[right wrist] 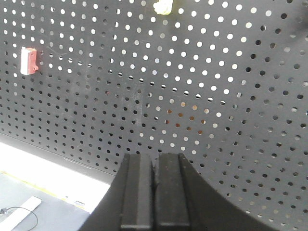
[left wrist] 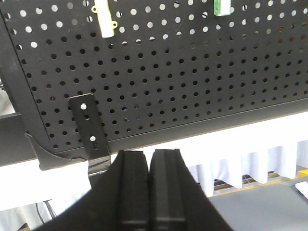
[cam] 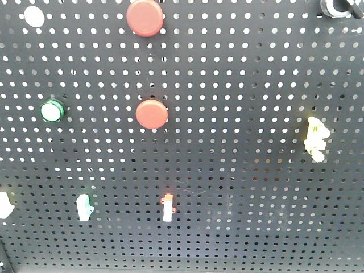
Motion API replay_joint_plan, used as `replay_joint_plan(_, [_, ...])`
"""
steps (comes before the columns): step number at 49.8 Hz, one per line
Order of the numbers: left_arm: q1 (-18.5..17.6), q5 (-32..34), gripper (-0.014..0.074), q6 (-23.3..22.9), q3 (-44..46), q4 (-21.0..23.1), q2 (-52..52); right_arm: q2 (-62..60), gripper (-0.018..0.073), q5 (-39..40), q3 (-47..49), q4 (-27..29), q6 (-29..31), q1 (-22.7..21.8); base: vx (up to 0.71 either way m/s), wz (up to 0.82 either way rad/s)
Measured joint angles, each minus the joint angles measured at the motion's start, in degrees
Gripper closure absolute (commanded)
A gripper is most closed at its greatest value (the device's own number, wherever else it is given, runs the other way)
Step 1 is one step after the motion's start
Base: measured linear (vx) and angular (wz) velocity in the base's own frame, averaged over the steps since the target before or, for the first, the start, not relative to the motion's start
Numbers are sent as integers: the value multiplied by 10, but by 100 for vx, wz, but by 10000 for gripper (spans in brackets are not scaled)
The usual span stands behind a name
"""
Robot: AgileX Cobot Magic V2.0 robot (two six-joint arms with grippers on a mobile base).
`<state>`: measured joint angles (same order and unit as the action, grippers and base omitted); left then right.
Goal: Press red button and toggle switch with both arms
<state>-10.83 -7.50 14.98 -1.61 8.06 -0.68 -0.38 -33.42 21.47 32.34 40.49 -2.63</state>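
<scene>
In the front view a black pegboard (cam: pixel 239 170) carries two red buttons. The red button (cam: pixel 145 17), the larger one, is at the top centre. The smaller red button (cam: pixel 152 114) sits below it. A small switch with an orange-red top (cam: pixel 168 207) is lower centre; it also shows in the right wrist view (right wrist: pixel 29 61) at the upper left. My left gripper (left wrist: pixel 149 153) is shut and empty below the board's lower left corner. My right gripper (right wrist: pixel 155 156) is shut and empty, facing the board's lower part. Neither gripper shows in the front view.
A green round button (cam: pixel 52 111) is at the left and a white round cap (cam: pixel 34 16) at the top left. A green switch (cam: pixel 84 206), a white switch (cam: pixel 4 205) and a yellow switch (cam: pixel 315 138) are also mounted. A black bracket (left wrist: pixel 88 126) holds the board's corner.
</scene>
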Motion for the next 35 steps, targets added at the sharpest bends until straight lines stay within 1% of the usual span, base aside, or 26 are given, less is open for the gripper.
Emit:
replay_joint_plan(7, [0,-1,595,0,0,0,0,0,562,16,-10,-11,1,0,0,0])
replay_joint_plan(10, [0,-1,595,0,0,0,0,0,562,39,-27,-36,-22,0,0,0])
replay_joint_plan(12, [0,-1,595,0,0,0,0,0,562,54,-44,-63,-61,0,0,0])
replay_joint_plan(15, [0,-1,595,0,0,0,0,0,562,79,-68,-127,-136,0,0,0])
replay_joint_plan(16, [0,-1,595,0,0,0,0,0,562,89,-79,-156,-157,0,0,0])
replay_joint_plan(17, [0,-1,595,0,0,0,0,0,562,98,-90,-188,-191,0,0,0])
replay_joint_plan(18, [0,-1,595,0,0,0,0,0,562,105,-98,-210,-214,0,0,0])
replay_joint_plan(21, [0,-1,595,0,0,0,0,0,562,138,-135,-307,-316,0,0,0])
replay_joint_plan(22, [0,-1,595,0,0,0,0,0,562,146,-143,-323,-336,0,0,0])
replay_joint_plan(23, [0,-1,595,0,0,0,0,0,562,159,-156,-352,-364,0,0,0])
replay_joint_plan(25, [0,-1,595,0,0,0,0,0,562,183,-176,-383,-405,0,0,0])
replay_joint_plan(27, [0,-1,595,0,0,0,0,0,562,212,-200,-404,-443,0,0,0])
replay_joint_plan(29, [0,-1,595,0,0,0,0,-1,562,232,-216,-409,-460,0,0,0])
replay_joint_plan(31, [0,-1,595,0,0,0,0,-1,562,251,-227,-405,-469,0,0,0])
replay_joint_plan(35, [0,-1,595,0,0,0,0,-2,562,263,-230,-392,-477,0,0,0])
